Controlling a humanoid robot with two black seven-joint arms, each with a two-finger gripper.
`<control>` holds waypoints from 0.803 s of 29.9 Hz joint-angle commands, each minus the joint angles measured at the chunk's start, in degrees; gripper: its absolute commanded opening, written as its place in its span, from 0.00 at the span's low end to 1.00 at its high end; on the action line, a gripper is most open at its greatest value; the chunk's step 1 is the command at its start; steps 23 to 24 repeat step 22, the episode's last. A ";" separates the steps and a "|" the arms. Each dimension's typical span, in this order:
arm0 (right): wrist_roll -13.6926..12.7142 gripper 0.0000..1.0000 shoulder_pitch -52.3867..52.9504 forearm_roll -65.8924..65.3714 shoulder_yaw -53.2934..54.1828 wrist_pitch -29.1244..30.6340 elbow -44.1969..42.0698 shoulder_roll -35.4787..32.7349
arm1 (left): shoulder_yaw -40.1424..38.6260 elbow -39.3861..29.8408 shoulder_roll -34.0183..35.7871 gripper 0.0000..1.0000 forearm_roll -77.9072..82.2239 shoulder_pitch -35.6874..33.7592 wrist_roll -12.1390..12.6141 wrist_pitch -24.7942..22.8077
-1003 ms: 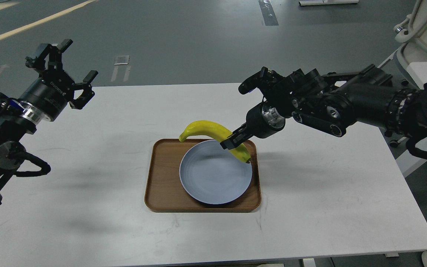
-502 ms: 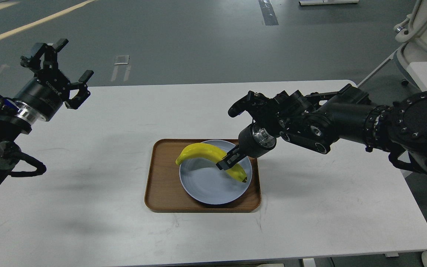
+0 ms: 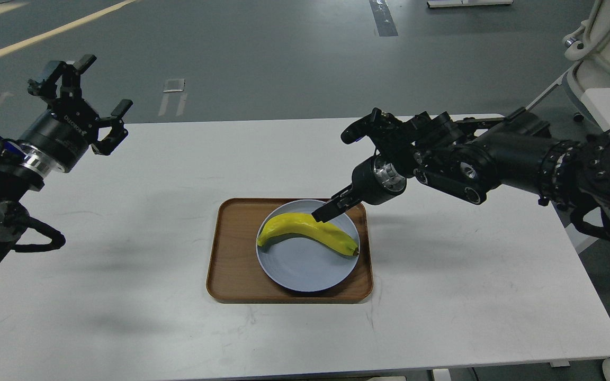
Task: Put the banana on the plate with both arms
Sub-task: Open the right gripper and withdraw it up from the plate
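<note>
The banana (image 3: 307,235) lies across the pale blue-grey plate (image 3: 305,270), its greenish stem end toward the left rim and its dark tip at the right rim. The plate sits in the right part of a brown wood-grain tray (image 3: 231,254) on the white table (image 3: 151,222). The right gripper (image 3: 325,212) hangs just above the banana's upper edge, near the plate's far rim. Its fingers show only as one dark wedge, so I cannot tell whether they are parted or pressed together, nor whether they touch the fruit. The left gripper (image 3: 85,92) is raised well off to the left, fingers spread wide and holding nothing. The left arm's lower part is cut off by the picture's edge.
</note>
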 commanded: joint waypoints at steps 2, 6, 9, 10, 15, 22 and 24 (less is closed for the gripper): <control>-0.01 0.99 -0.79 11.77 8.12 -0.01 -0.08 -7.41 | 0.01 0.00 -0.01 0.98 0.05 0.00 0.00 0.00; -0.01 0.99 -8.14 28.09 17.15 -0.14 -0.25 -13.92 | 0.01 0.18 -0.80 0.98 -0.04 0.26 0.00 0.00; -0.01 0.99 -15.69 36.62 24.10 -0.58 -0.96 -14.81 | 0.01 0.35 -1.67 0.98 -0.13 0.44 0.00 0.00; -0.01 0.99 -19.30 40.32 29.18 -0.58 -0.96 -15.16 | 0.09 0.44 -2.11 0.98 -0.13 0.52 0.00 0.00; -0.01 0.99 -31.26 47.38 43.96 -0.15 -0.43 -14.90 | 0.09 3.60 -4.13 0.98 -0.13 0.70 0.00 0.00; -0.01 0.99 -39.54 47.65 52.26 -0.23 -0.52 -13.75 | 0.18 6.50 -6.86 0.98 -0.13 0.70 0.00 0.00; -0.01 0.99 -39.54 47.65 52.26 -0.23 -0.52 -13.75 | 0.18 6.50 -6.86 0.98 -0.13 0.70 0.00 0.00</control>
